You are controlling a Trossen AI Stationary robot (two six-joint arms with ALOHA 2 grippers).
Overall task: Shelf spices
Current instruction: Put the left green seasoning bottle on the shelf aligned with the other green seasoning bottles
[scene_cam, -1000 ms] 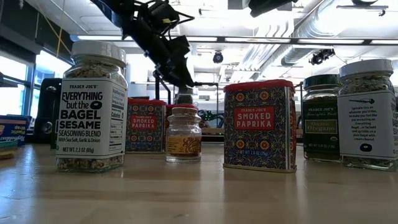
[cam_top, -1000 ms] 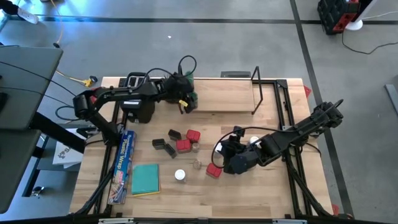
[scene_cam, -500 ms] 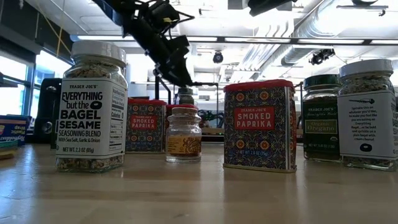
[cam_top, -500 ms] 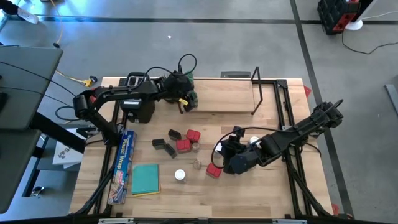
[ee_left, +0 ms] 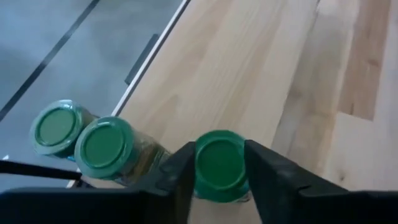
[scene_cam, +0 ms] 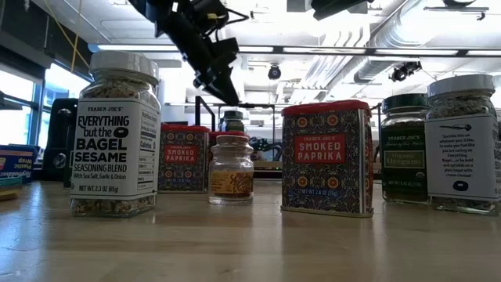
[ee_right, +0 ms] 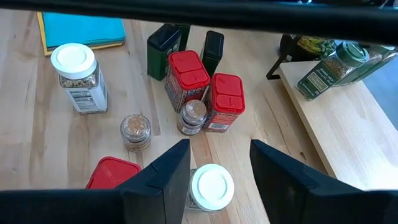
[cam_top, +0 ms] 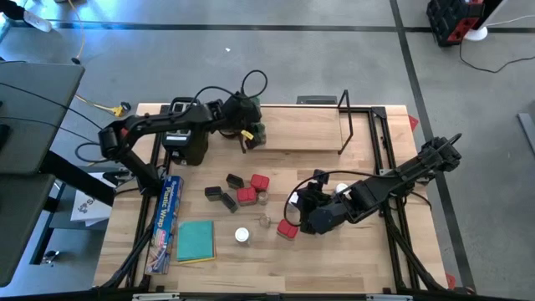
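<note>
Step in hand: placing. The left gripper (ee_left: 219,177) stands at the shelf's (cam_top: 301,130) left end, fingers flanking a green-lidded jar (ee_left: 219,163) set beside two others near the far edge; whether they grip it cannot be told. The right gripper (ee_right: 214,171) hangs empty, well above the table and a white-lidded jar (ee_right: 212,185). Next: clear the left fingers upward without tipping neighbours.

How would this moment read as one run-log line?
left gripper: at green-lidded jar on shelf | right gripper: empty, high above table | red tins: on table
</note>
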